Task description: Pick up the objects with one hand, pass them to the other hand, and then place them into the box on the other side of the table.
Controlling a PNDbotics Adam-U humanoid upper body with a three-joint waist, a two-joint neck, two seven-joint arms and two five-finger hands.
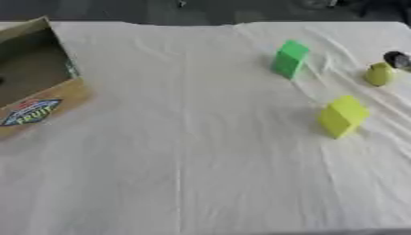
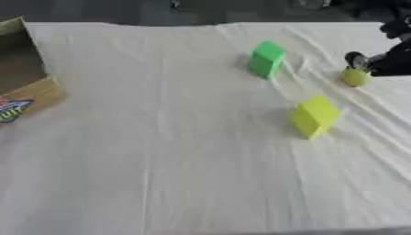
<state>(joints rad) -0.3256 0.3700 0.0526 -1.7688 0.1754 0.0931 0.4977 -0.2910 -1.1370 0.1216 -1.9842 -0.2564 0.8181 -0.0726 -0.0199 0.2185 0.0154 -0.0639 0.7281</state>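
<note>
Across nearly the whole view spreads a table (image 1: 185,183) draped in a creased white cloth, its far edge meeting a dark floor at twelve o'clock. At nine to ten o'clock stands a cardboard box (image 1: 56,98), open at the top, its brown wall facing the camera and bearing a blue label with white lettering; its inside lies in shadow. Toward two o'clock, well apart from the box, a green block (image 2: 266,58) stands upright on the cloth. Below it, at about three o'clock, a yellow block (image 2: 314,116) sits tilted, one corner turned toward the camera. Near the right edge, between two and three o'clock, rests a small yellow-green rounded object (image 2: 354,76), roughly pear-shaped. The robot's right hand (image 2: 377,62), black, comes in from the right edge and is higher than that rounded object; only a dark finger and part of the hand show, and the fingers are not closed on the object, though whether they are apart cannot be told. All three coloured objects lie on the table's right half, on the opposite side from the box.
</note>
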